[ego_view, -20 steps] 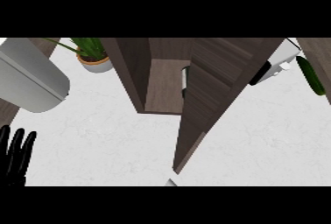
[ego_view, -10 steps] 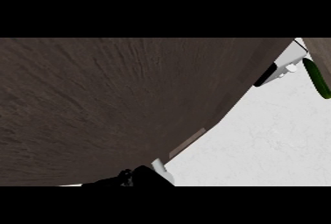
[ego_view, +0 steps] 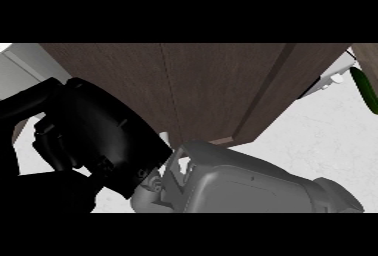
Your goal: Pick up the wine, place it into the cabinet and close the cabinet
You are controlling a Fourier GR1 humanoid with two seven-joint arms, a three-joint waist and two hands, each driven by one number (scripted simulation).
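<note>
Hand first: at the far left you see one large black hand [ego_view: 96, 137], very close to the camera and turned mostly back-on. Its grey forearm [ego_view: 251, 190] comes in from the lower edge right of centre, so log it as the right hand. Whether it is open or closed you cannot tell; nothing shows in its hold. Below it the lower-left corner is a dark mass, not readable.

Centre: the dark brown wood cabinet [ego_view: 207, 85] fills the upper middle, its lower corner just above the forearm. You cannot tell whether the door stands open or shut.

Right: bare white table [ego_view: 325, 145], then a small white object [ego_view: 332, 80] at the cabinet's right edge — unidentified. Just beside it at the right border is a green cucumber partly cut off, outside the cabinet and well apart from the hand.
</note>
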